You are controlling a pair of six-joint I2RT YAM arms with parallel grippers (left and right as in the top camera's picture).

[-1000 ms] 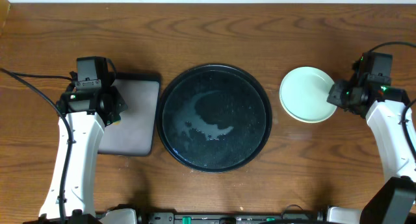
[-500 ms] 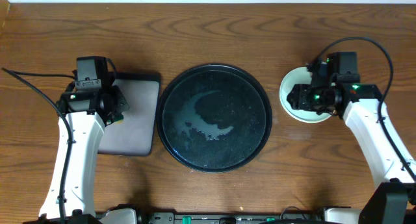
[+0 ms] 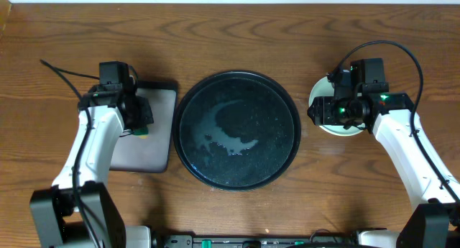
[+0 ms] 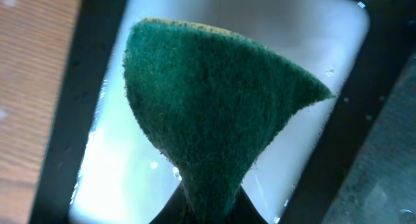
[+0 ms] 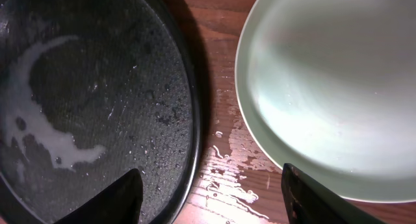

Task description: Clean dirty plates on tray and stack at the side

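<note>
The round black tray [image 3: 237,129] sits mid-table, wet, with pale streaks and no plate on it. To its right a pale mint plate [image 3: 321,92] rests on the wood, partly covered by my right gripper [image 3: 316,111]. In the right wrist view that gripper [image 5: 214,208] is open and holds nothing. Its fingers straddle the wet gap between the tray rim [image 5: 195,120] and the plate [image 5: 331,87]. My left gripper [image 3: 139,121] is shut on a green sponge [image 4: 214,100] above the rectangular tray.
The smaller rectangular black tray [image 3: 154,144] lies left of the round tray, its pale wet bottom [image 4: 104,165] showing under the sponge. Water is spilled on the wood [image 5: 234,165] between tray and plate. Cables loop behind both arms.
My right arm swung left over the plate and its jaws opened wider. My left arm shifted right and down with the sponge still in it.
</note>
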